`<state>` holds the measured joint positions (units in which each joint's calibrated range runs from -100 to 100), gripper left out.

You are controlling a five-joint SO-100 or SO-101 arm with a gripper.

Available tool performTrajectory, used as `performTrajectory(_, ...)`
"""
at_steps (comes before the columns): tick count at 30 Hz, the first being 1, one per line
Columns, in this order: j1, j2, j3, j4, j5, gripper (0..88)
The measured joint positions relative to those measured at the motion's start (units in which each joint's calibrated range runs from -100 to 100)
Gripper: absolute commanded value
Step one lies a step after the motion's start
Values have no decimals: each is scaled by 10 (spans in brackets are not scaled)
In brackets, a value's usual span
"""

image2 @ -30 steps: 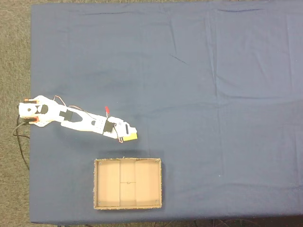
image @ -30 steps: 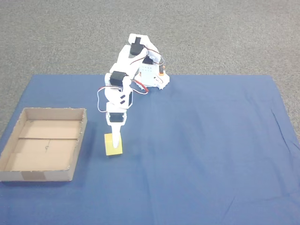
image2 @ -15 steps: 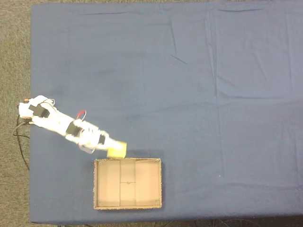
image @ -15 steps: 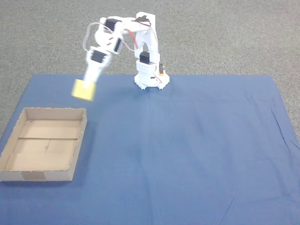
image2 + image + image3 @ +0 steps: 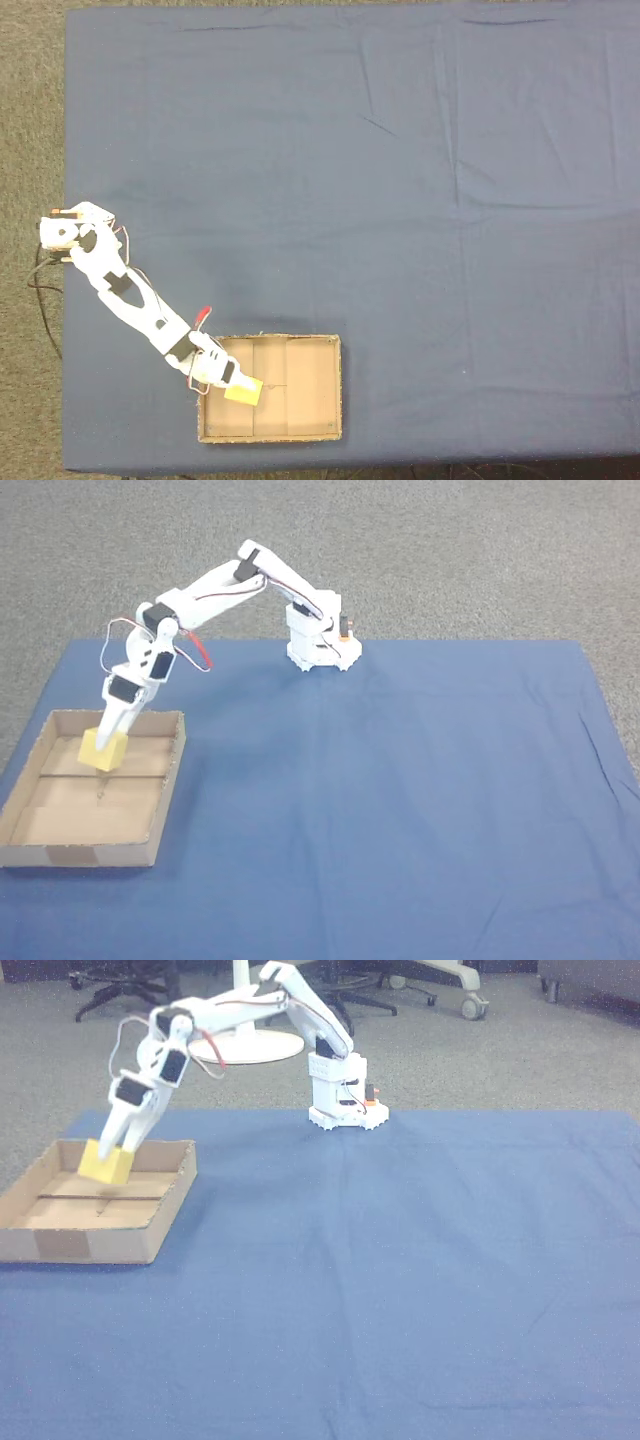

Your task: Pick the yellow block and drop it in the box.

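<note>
Now your claw (image 5: 105, 742) is gripping the yellow block (image 5: 102, 751) above the box (image 5: 60, 854).

In a fixed view, the white arm (image 5: 215, 582) is reaching out from its base over the blue-covered worktop (image 5: 420, 800), the block hanging inside the box's outline near the far wall. In a fixed view from above, the claw (image 5: 236, 384) is pinching the block (image 5: 243, 392) over the box's (image 5: 320, 390) left part. In the other view, the block (image 5: 105, 1164) is sitting clamped above the box (image 5: 90, 1245) floor.
</note>
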<state>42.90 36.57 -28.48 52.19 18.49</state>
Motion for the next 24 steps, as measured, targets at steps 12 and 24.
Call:
performTrajectory(12, -66, -202, 212, -20, -31, 32)
performTrajectory(24, -449, -1229, 1151, -142, -163, 2)
